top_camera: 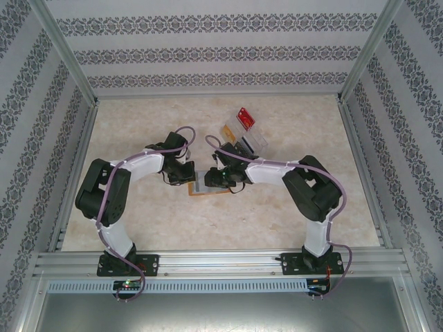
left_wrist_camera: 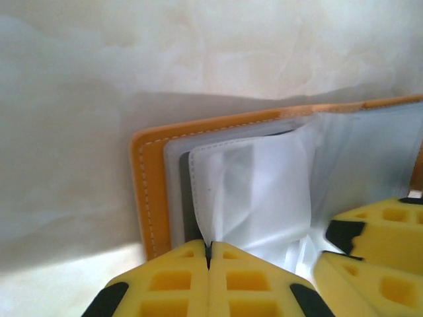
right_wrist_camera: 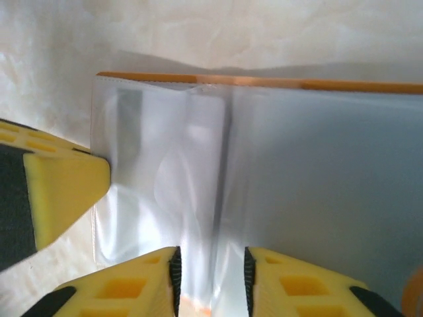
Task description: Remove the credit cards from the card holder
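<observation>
Left wrist view, left claw (left_wrist_camera: 209, 256): yellow fingers pressed together with no gap, pinching the lower edge of a clear pocket page (left_wrist_camera: 251, 191) of the card holder (left_wrist_camera: 147, 191).
Right claw (right_wrist_camera: 211, 274): jaws a narrow way apart, straddling the raised fold of clear pages near the spine. I cannot tell whether the pads press on it.
Claws together: tips just beside each other over the open holder, the left one at its outer edge.
Card holder look: orange-tan cover with pale stitching, lying open on the desk (top_camera: 277, 221). Grey see-through pages fan above it, and the pinched page is lifted and creased.
Credit card (left_wrist_camera: 188, 198): a dark grey strip at the left edge of a pocket, behind the lifted page and inside the holder.
Card holder place: mid-desk in the top external view, between the two arms and under both claws.
Around: a clear tray (top_camera: 254, 143) lies on the far side, near the right arm. A red card (top_camera: 245, 119) lies just beyond it and a yellowish card (top_camera: 228, 131) beside it.
In the way: both wrists cover much of the holder from above. Layered clear pages lie over the dark card.
</observation>
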